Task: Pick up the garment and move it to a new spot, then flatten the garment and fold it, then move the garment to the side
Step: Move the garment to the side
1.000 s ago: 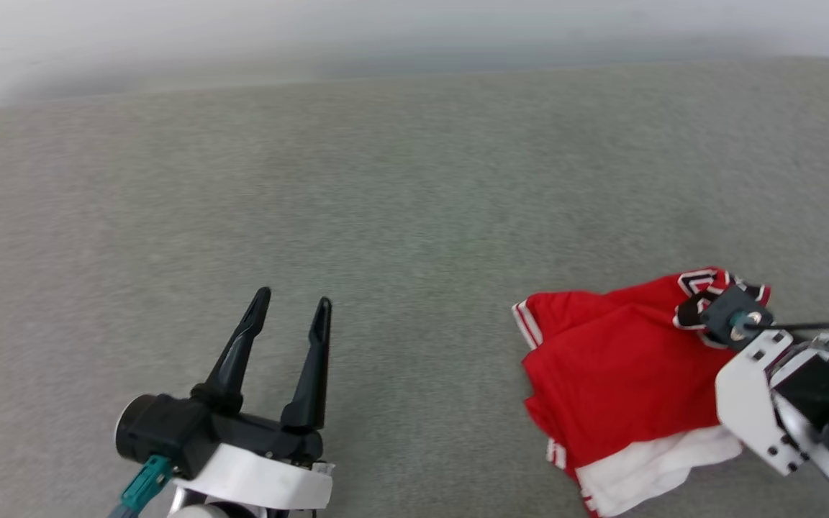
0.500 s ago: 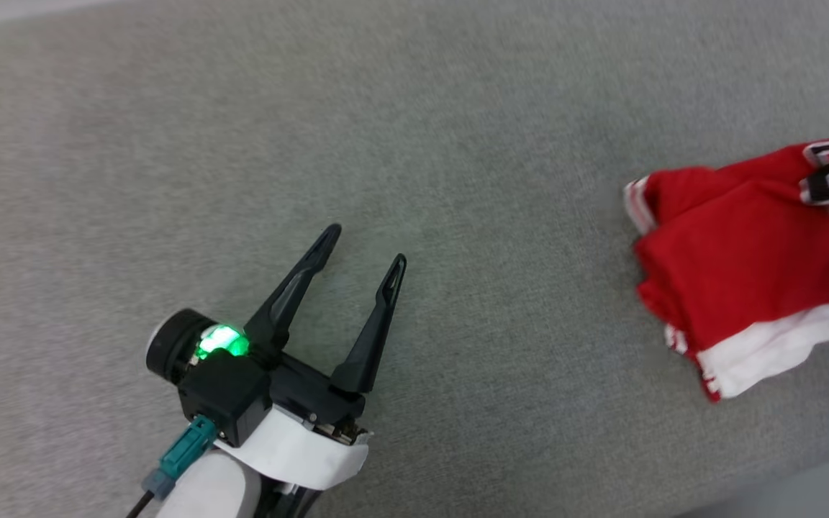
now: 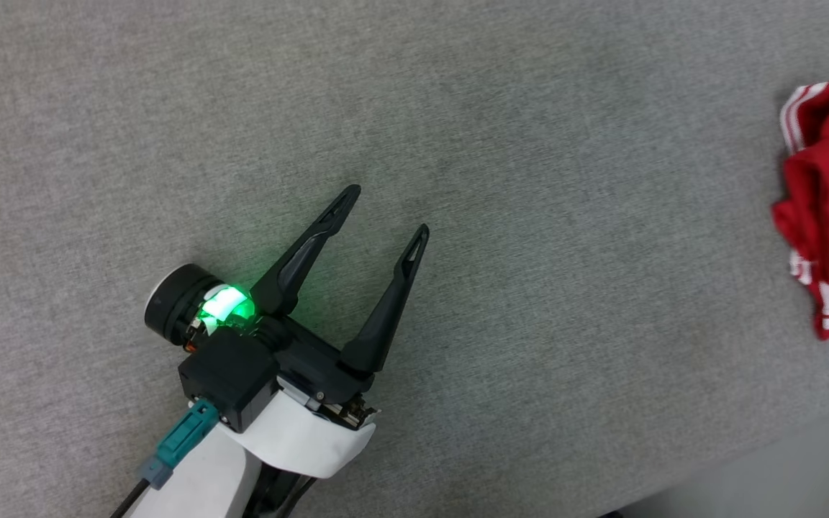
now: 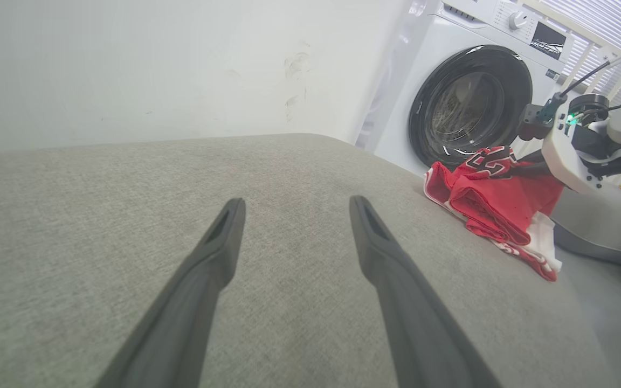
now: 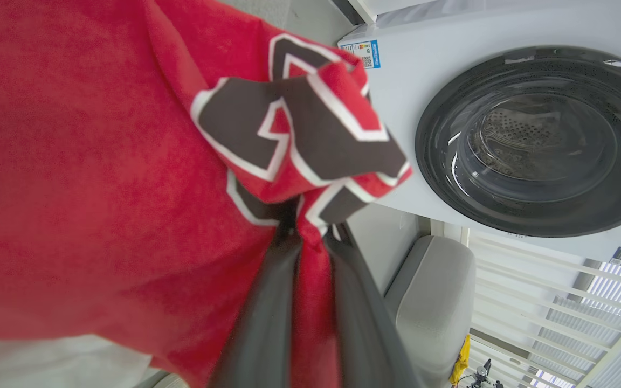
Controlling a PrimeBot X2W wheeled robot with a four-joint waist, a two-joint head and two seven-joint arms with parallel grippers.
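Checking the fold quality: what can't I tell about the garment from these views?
Head view: garment is cut off by the right edge.
Right wrist view: cloth buries the right gripper tips; the graphic is crumpled, unreadable.
Left wrist view: its far side is hidden by its own folds and the right arm.

The grey fabric surface [image 3: 458,108] carries 1 bunched red-and-white garment [image 3: 828,201] near its right edge.

Ahead of left gripper [image 3: 388,208]: grey surface [image 3: 565,144] bare; garment [image 3: 828,180] bunched at right edge; washing machine [image 4: 472,108] beyond
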